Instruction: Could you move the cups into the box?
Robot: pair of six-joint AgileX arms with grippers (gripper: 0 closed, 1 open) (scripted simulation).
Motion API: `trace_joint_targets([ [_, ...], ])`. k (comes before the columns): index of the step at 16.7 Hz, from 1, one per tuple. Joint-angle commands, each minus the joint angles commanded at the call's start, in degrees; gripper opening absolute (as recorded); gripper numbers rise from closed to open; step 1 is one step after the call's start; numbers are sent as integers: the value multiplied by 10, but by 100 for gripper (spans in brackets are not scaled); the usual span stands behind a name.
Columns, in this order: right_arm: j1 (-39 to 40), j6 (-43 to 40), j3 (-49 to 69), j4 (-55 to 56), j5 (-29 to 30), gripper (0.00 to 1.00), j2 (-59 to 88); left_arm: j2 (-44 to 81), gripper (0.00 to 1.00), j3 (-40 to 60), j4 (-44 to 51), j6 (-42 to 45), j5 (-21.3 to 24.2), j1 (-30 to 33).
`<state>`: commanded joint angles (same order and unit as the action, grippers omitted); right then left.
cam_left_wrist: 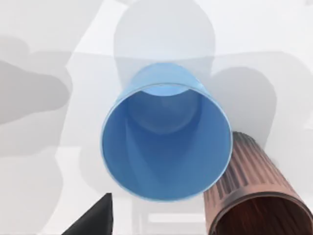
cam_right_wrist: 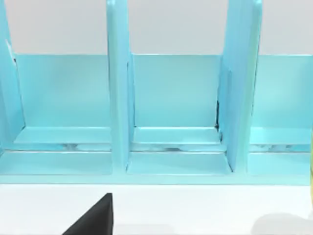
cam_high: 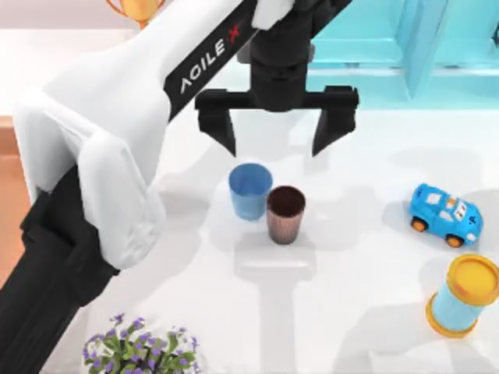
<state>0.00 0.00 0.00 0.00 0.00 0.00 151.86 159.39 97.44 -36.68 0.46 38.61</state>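
Two cups stand side by side, touching, at the table's middle: a light blue cup (cam_high: 249, 191) and a ribbed dark brown cup (cam_high: 285, 214) to its right. My left gripper (cam_high: 277, 128) hangs open behind and above them, fingers spread wide, holding nothing. The left wrist view looks down into the blue cup (cam_left_wrist: 166, 142), with the brown cup (cam_left_wrist: 254, 196) beside it and one dark fingertip (cam_left_wrist: 95, 220) at the edge. A peach-tan strip of the box (cam_high: 8, 202) shows at the table's left edge, mostly hidden by my left arm. My right gripper (cam_right_wrist: 156, 230) is parked, open, facing the shelf.
A turquoise shelf unit (cam_high: 405, 47) (cam_right_wrist: 171, 98) lines the back right. A blue toy car (cam_high: 444, 214) and a blue cylinder with a yellow lid (cam_high: 464, 296) sit at the right. Purple flowers (cam_high: 140, 354) stand at the front left, a golden trophy (cam_high: 139, 8) at the back.
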Motion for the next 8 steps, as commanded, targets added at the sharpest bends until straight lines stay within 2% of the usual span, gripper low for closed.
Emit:
trace_joint_targets([
  [8,0,0,0,0,0,100,0,-67,100,-278,-209,-1,-1,0],
])
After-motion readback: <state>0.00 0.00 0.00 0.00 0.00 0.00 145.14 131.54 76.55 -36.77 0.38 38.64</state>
